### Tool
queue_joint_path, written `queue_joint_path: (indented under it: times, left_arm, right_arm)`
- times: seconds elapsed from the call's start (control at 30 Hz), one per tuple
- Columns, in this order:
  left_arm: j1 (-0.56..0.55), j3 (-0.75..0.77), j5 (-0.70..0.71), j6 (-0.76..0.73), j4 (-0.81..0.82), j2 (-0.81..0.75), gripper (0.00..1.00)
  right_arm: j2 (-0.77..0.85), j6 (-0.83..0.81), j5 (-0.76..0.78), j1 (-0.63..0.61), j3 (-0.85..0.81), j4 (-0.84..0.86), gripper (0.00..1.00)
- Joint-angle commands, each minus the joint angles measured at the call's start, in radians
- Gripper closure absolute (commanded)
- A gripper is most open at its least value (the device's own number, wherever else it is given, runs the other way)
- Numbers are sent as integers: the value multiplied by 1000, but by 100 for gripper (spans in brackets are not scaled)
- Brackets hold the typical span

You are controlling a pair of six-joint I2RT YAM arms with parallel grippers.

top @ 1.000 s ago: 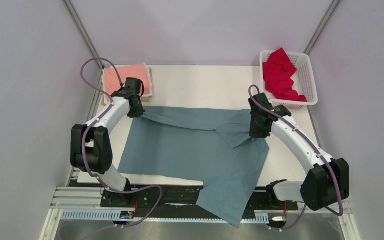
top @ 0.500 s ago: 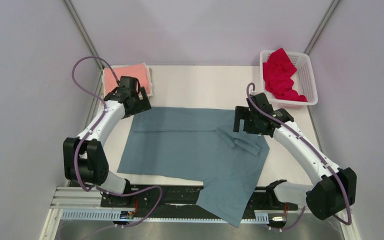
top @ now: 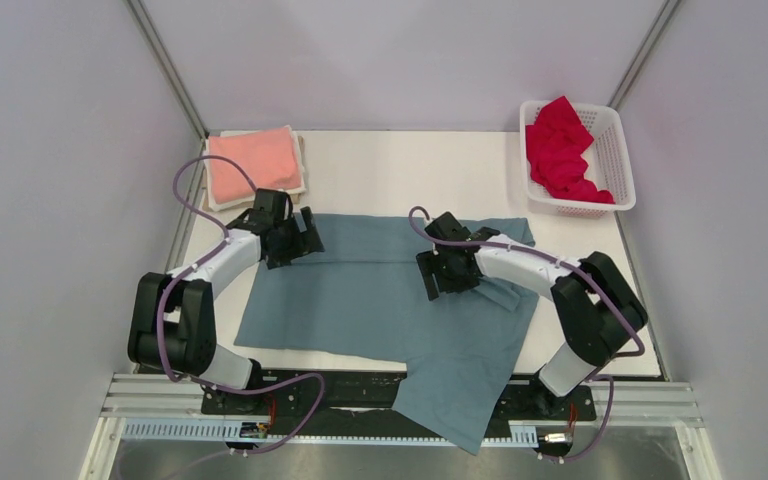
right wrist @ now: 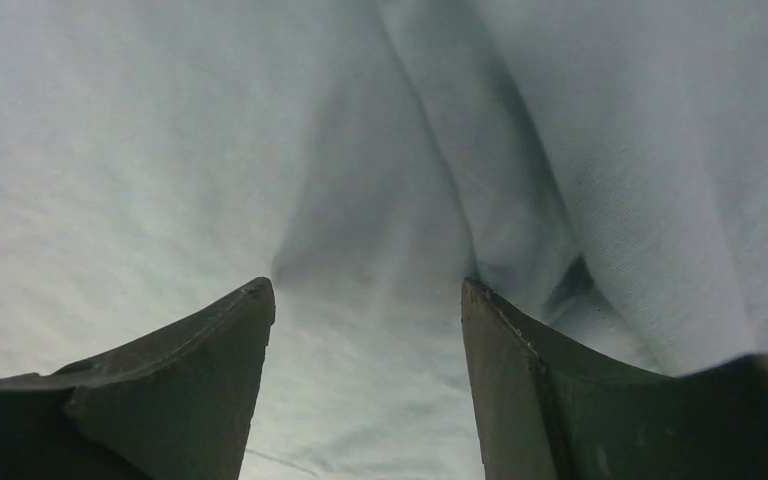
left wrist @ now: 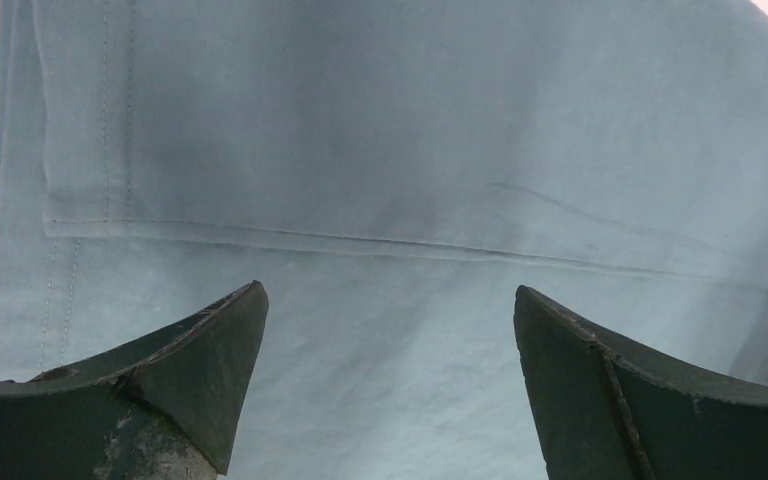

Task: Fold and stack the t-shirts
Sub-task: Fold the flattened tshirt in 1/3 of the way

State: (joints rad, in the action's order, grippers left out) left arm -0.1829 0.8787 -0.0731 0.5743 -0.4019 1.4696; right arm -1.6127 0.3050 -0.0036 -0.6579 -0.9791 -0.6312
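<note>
— Jaws first: how do they stand on each arm?

— Spread, both pairs, with nothing between them. In the left wrist view the left jaws are wide apart, one dark finger at each bottom corner and only cloth showing in the gap. The right jaws are parted too, a little less, with their dark fingers on either side of a soft ridge in the cloth.

— Where do they sit over the counter?

— The left arm reaches in from the near left, and the left jaws are over the far left corner of the dusty grey-blue cloth t-shirt. The right arm bends back towards the left, which puts the right jaws over the shirt's middle, just left of its rumpled sleeve. Whether any fingertip touches the cloth I cannot tell.

— And the shirt itself?

— It lies spread flat across the middle of the counter. A strip along its far edge is folded over onto it, and the stitched hem shows in the left wrist view. Its near right part hangs over the counter's near edge.

— The other shirts?

— The salmon-pink cloth t-shirt lies folded into a neat pad at the far left corner, just beyond the left arm. The bright red cloth t-shirt is crumpled inside the white plastic lattice basket at the far right corner.
</note>
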Motion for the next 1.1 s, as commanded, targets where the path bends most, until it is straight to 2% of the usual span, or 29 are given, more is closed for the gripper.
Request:
queue_joint_path:
  times: [0.0,0.23,0.7,0.97,1.07]
  left_arm:
    - [-3,-22,11,22,78,-36,0]
    - [-3,-53,24,22,88,-23,0]
    - [-4,-54,32,4,90,-26,0]
    - [-3,-49,28,-3,91,-20,0]
    - [-4,-49,16,-6,94,-13,0]
  right_arm:
    - [-30,12,127,4,-11,45,34]
    - [-2,32,230,5,9,14,38]
    - [99,-5,219,39,42,-10,42]
    - [14,-7,237,64,50,-3,44]
    - [-4,-10,203,63,49,3,50]
